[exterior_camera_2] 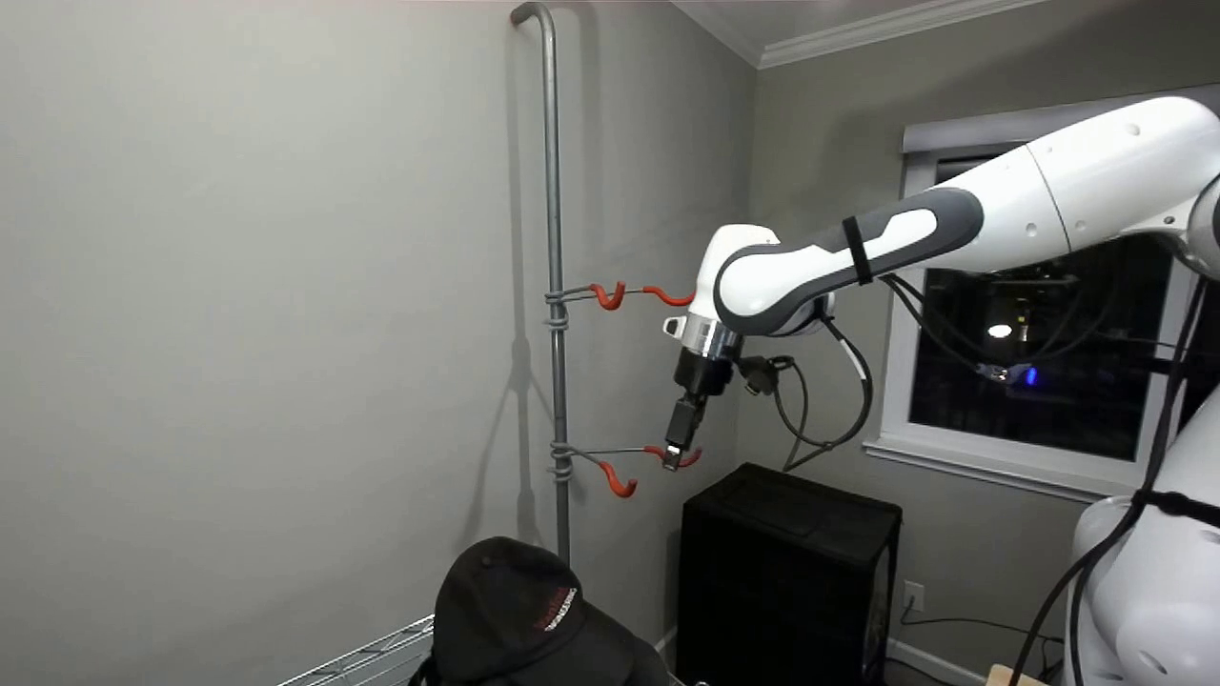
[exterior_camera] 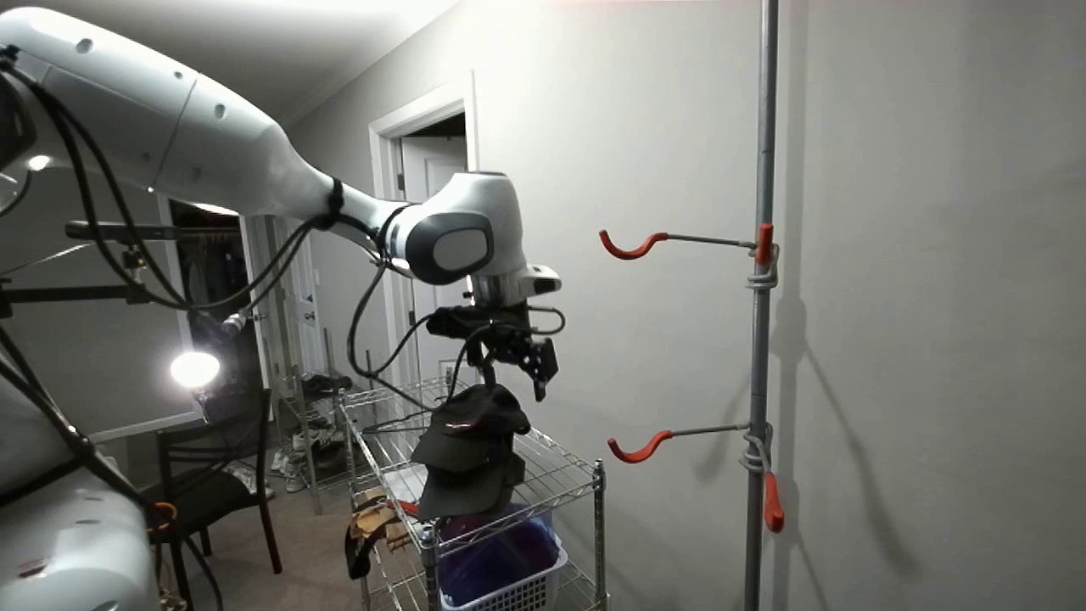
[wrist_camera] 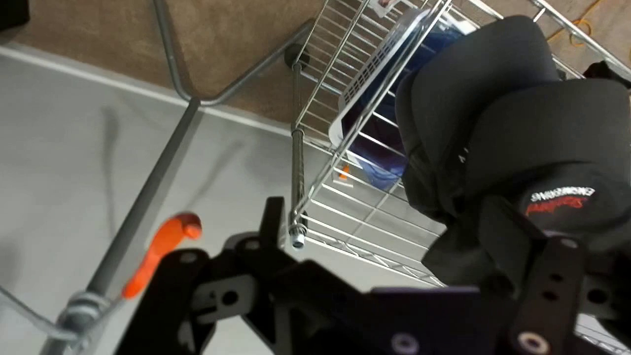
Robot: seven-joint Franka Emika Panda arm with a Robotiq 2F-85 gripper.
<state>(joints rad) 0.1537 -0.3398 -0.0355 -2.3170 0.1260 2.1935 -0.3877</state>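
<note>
My gripper [exterior_camera: 515,383] points downward with its fingers spread and nothing between them; in an exterior view it shows side-on [exterior_camera_2: 673,459]. Black caps sit stacked on a wire shelf. The upper cap [wrist_camera: 552,128] carries red and white lettering, and a lower cap [wrist_camera: 468,64] shows its brim beneath. In the wrist view the right finger [wrist_camera: 508,236] overlaps part of the caps. An exterior view puts one finger just above the upper cap [exterior_camera: 484,416], while another exterior view shows the gripper apart from the lettered cap [exterior_camera_2: 510,610].
The wire shelf [exterior_camera: 600,509] has a white basket [exterior_camera: 509,592] with blue and purple contents below. A grey pole [exterior_camera: 759,356] bears red-tipped hooks, including an upper hook [exterior_camera: 632,251] and a lower hook [exterior_camera: 638,451]. A black box [exterior_camera_2: 782,572] stands near the window.
</note>
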